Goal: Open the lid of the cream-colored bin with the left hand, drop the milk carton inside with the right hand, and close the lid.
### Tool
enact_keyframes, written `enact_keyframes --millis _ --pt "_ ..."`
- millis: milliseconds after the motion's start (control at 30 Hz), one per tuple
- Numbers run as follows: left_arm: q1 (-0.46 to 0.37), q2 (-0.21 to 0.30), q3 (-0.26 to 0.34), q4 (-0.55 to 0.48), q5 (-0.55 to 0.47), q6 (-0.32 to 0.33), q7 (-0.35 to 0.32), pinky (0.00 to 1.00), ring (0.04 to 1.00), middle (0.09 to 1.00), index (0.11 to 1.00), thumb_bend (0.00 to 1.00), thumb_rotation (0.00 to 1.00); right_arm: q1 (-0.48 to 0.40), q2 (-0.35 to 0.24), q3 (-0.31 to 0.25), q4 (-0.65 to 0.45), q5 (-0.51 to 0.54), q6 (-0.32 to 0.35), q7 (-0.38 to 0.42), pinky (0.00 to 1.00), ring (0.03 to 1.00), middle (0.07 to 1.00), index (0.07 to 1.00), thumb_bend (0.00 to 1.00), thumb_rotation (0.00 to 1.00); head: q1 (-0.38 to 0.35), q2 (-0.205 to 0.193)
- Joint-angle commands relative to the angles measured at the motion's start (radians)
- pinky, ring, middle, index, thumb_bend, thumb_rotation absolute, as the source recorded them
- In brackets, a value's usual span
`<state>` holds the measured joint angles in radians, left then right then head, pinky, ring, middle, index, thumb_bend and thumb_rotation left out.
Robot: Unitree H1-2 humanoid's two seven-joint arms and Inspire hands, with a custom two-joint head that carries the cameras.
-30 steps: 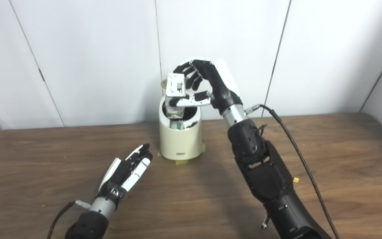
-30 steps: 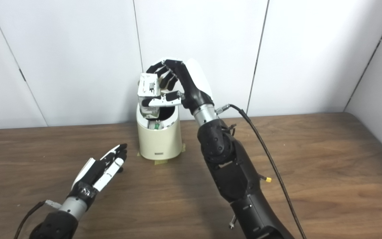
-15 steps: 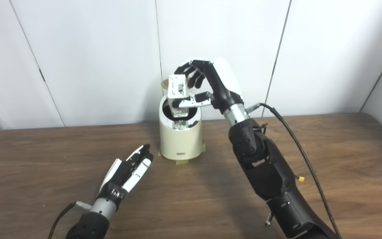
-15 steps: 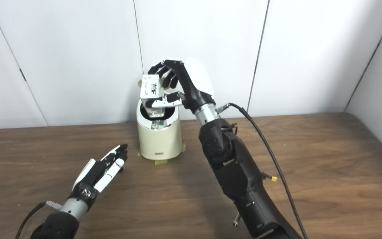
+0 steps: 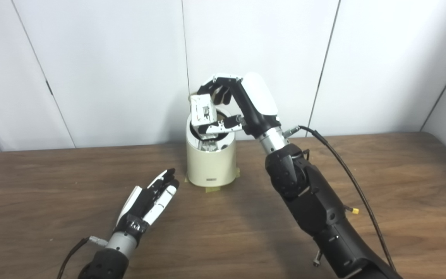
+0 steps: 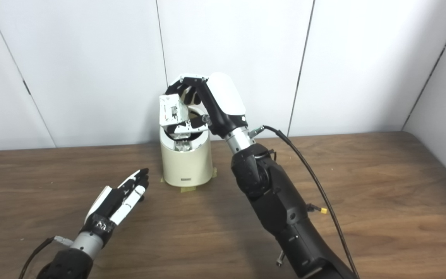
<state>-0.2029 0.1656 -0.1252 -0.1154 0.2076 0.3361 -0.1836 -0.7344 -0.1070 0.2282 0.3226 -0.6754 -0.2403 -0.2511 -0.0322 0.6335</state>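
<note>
The right hand (image 5: pixel 242 104) grips the milk carton (image 5: pixel 201 112) over the open bin (image 5: pixel 210 162) near the table's (image 5: pixel 401 182) back edge. Nothing can be seen lying inside the bin. The left hand (image 5: pixel 149 199) rests open, holding nothing.

Wooden table (image 5: pixel 52 186) spans the lower half of the frame, its dark brown grain running left to right. White panelled wall (image 5: pixel 91 58) fills the upper half, divided by thin dark vertical seams.
</note>
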Motion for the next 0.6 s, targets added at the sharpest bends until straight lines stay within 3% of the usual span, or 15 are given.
enact_keyframes --millis 0,567 --pt "-0.022 -0.002 0.001 -0.023 0.002 -0.03 0.014 0.85 0.92 0.944 0.95 0.5 0.86 -0.073 -0.01 -0.01 -0.031 0.001 -0.034 -0.034 0.32 0.422 0.517 0.493 0.5 0.0 0.001 0.002" --pt "-0.017 0.003 -0.006 -0.023 0.002 -0.023 0.019 0.86 0.931 0.958 0.961 0.52 0.87 -0.086 -0.017 -0.01 0.025 -0.024 -0.083 -0.095 0.32 0.416 0.52 0.511 0.5 0.0 0.005 -0.002"
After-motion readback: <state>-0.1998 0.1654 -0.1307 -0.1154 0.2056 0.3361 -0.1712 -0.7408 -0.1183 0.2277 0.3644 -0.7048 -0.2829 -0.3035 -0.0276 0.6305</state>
